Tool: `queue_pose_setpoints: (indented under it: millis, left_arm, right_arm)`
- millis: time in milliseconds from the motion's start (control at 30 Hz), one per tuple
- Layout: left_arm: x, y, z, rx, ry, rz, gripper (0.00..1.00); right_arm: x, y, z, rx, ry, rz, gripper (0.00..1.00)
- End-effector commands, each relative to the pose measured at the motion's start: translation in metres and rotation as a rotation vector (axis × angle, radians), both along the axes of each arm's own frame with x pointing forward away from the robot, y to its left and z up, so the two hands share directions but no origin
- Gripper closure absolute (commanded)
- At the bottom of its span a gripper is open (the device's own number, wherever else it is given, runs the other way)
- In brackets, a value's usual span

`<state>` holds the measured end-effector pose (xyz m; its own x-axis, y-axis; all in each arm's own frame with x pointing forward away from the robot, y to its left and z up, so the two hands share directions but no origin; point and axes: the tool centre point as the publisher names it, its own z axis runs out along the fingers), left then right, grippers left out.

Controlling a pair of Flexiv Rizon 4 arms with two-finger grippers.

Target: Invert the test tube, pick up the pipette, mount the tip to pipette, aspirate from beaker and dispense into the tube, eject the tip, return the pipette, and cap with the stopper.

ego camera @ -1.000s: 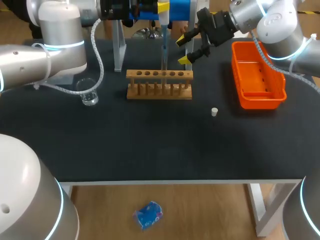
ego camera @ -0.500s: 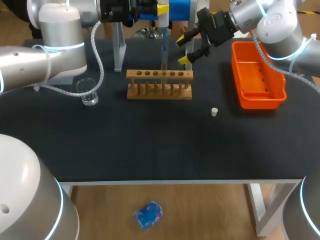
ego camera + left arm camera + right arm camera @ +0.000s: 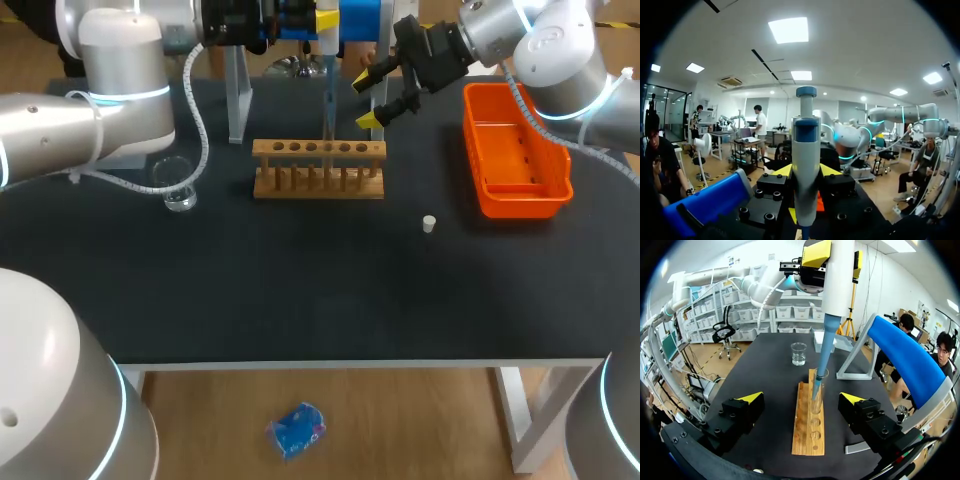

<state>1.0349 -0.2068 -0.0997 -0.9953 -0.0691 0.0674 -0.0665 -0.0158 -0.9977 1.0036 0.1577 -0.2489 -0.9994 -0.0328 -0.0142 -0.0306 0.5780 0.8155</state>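
Note:
My left gripper (image 3: 325, 17) is shut on the white pipette (image 3: 327, 45) and holds it upright over the wooden rack (image 3: 318, 170). The pipette's blue tip (image 3: 328, 100) reaches down into the mouth of a clear test tube (image 3: 328, 135) standing in the rack. In the left wrist view the pipette (image 3: 806, 165) stands between the yellow fingers (image 3: 782, 171). My right gripper (image 3: 372, 100) hangs open just right of the pipette. In the right wrist view the right gripper (image 3: 801, 399) faces the rack (image 3: 809, 432), tube (image 3: 818, 390) and tip (image 3: 825, 352). The beaker (image 3: 178, 185) stands to the left. A white stopper (image 3: 428, 224) lies in front of the rack, to its right.
An orange bin (image 3: 517, 190) sits at the right side of the table. The blue pipette stand (image 3: 907, 357) with grey legs (image 3: 237, 95) rises behind the rack. A white box (image 3: 832, 342) lies beside the beaker (image 3: 798, 353) at the far end.

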Motion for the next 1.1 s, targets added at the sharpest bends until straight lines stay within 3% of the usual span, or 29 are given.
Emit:
queue_pose_setpoints:
  millis: [33,1100]
  left_arm:
    - [0.0007,-0.0007,0.0013,0.002,0.004,0.000,1.00]
    - [-0.0073,-0.0009,0.0021,0.009,0.001,0.017,1.00]
  right_arm:
    - [0.0003,-0.0004,0.0001,-0.002,0.000,0.001,0.00]
    - [0.0003,-0.0004,0.0001,-0.002,0.000,0.001,0.00]
